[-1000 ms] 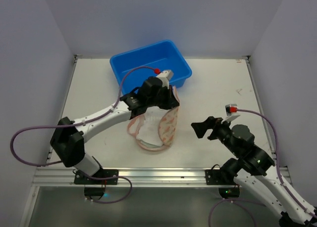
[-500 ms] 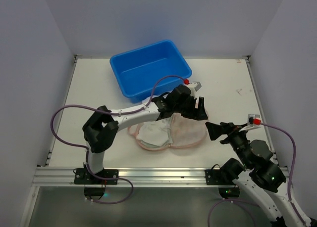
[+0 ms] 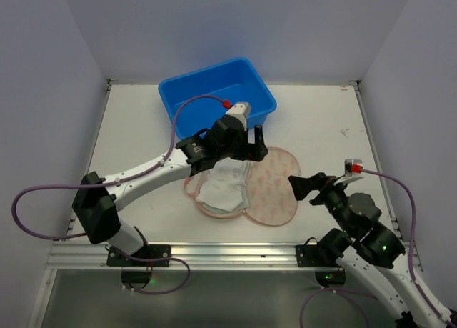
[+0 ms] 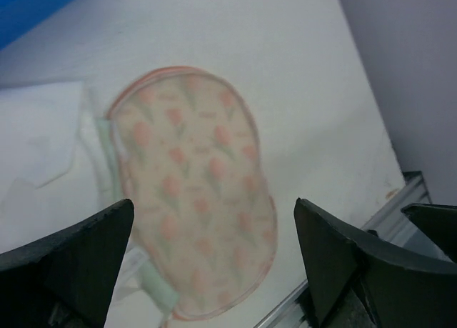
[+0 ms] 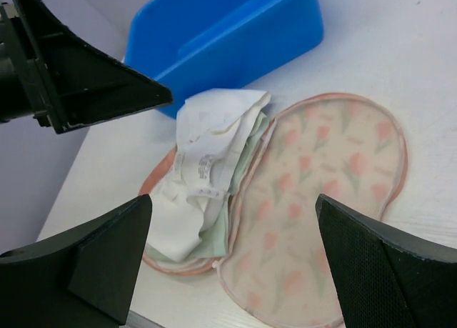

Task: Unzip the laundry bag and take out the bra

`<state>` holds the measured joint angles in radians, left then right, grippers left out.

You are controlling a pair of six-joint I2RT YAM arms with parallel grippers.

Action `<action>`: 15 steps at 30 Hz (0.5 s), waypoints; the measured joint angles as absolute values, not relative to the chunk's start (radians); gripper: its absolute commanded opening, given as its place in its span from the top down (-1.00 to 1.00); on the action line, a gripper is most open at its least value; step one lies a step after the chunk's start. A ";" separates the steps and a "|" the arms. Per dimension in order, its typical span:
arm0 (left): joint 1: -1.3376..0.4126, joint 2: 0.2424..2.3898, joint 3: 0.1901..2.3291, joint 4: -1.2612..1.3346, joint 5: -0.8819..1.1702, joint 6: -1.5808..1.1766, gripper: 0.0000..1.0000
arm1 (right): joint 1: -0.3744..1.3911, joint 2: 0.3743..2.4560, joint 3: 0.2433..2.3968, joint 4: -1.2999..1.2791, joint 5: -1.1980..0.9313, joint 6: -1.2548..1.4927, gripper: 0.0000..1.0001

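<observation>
Your laundry bag (image 3: 275, 194) lay unzipped and spread flat on the surface (image 3: 321, 121), its two halves side by side like an open book. The right half showed you its cream face with the orange-pink floral print and a pink edge running round it. The left half lay cupped upward with the bra (image 3: 223, 189) resting inside it, a crumpled heap of pale, whitish fabric with a mint-green edge showing along the fold between the halves. In the right wrist view you could make out a white label on top of the heap. The bra was in the bag's left half, not out on the surface. Your left claw (image 3: 253, 143) hung over the far edge of the bag, about where the two halves met, with its jaws spread wide and nothing between them. Its wrist camera looked down past both fingers (image 4: 71, 264) onto the floral half, which lay below it and apart from it. Your right claw (image 3: 303, 187) sat just beside the right edge of the floral half, pointing toward it, also spread wide and holding nothing. The blue bin (image 3: 187, 106) stood just beyond the bag at the far side of the surface, near the left claw.
</observation>
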<state>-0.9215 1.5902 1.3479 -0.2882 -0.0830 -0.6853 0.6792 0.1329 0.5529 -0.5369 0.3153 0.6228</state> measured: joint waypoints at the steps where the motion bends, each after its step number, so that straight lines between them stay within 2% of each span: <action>1: -0.904 1.556 1.309 -0.309 -0.105 -0.686 -0.90 | 0.679 0.161 0.546 -0.524 0.296 0.622 -0.97; 9: -0.758 1.439 1.007 -0.412 -0.167 -0.694 -0.72 | 0.679 0.336 0.497 -0.430 0.184 0.622 -0.97; 15: -0.733 1.448 0.967 -0.392 -0.152 -0.696 -0.62 | 0.679 0.376 0.490 -0.381 0.137 0.621 -0.97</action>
<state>-0.7326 1.4475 0.9668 -0.3916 -0.1524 -0.6956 0.6792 0.3756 0.4900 -0.3813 0.1368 0.6212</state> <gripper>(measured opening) 0.832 0.986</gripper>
